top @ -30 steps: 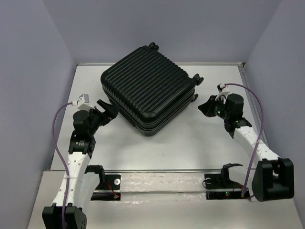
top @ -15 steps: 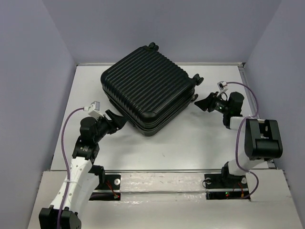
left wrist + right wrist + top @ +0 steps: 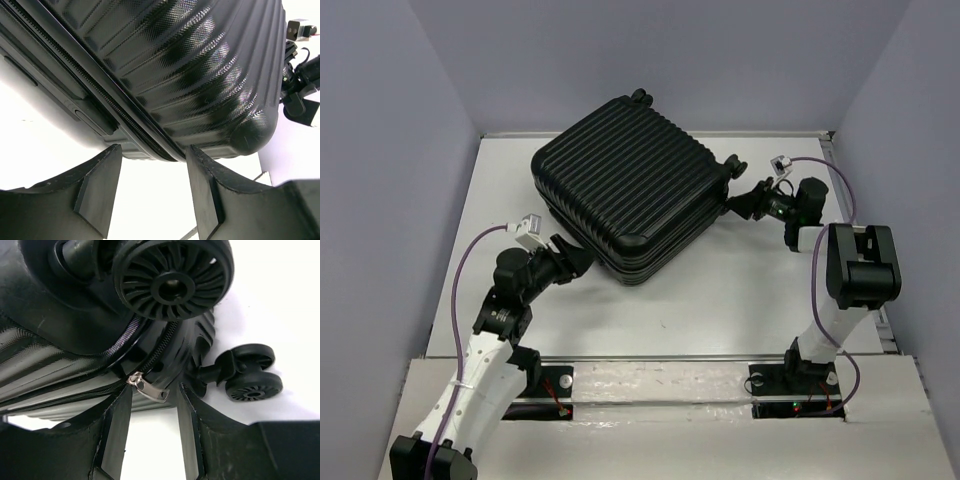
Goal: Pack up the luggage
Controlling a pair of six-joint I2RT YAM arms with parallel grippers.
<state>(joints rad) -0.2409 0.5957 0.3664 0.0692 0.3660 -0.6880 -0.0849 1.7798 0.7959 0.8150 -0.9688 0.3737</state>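
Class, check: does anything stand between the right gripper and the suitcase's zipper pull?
Nothing visible does. The suitcase's zipper pull sits right at the mouth of the right gripper's open jaws, with a clear gap.

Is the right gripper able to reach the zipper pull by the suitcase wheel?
Probably yes. The right gripper is open, and the zipper pull already sits about level with its tips, in line with the gap, with nothing in between.

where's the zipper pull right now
In the right wrist view, the zipper pull sits on the seam of the luggage, between the open fingertips of the right claw, below the nearest wheel.
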